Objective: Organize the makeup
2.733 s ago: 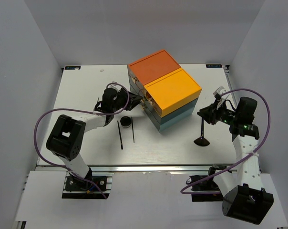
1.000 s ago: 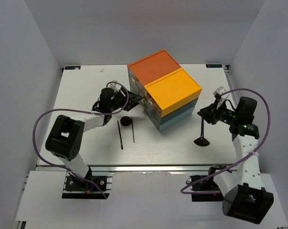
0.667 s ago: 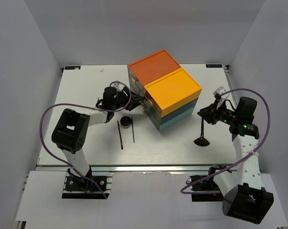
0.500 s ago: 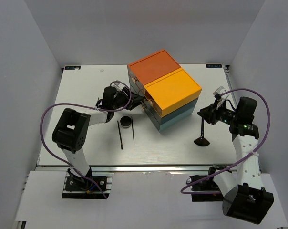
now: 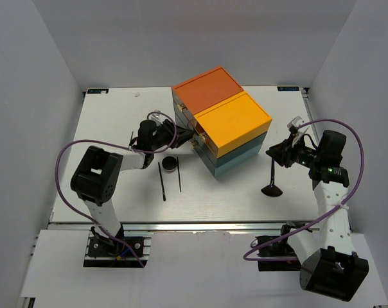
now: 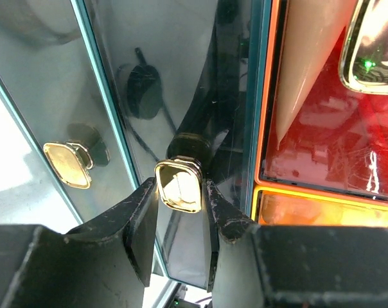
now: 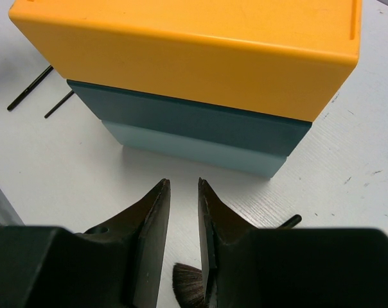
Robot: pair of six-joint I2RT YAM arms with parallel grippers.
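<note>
Moved: the left arm's elbow has swung a little inward across the table; the left gripper stays at the front of the drawer box. Unmoved: right arm, brush, compact, sticks. Left gripper is closed on a gold knob on a dark teal drawer front, one finger pressed to each side of it. A second knob sits to the left on the next front. Right gripper is beside the box's right face, fingers a narrow gap apart and holding nothing. The brush lies on the table under that gripper, flared head toward the near edge. In the right wrist view only its bristles and handle tip show; a finger covers the rest. The round black compact is just left of the box. Two thin sticks lie one on each side of it. A beige shape shows behind the orange front, cut off at the top edge; what it is cannot be told.
</note>
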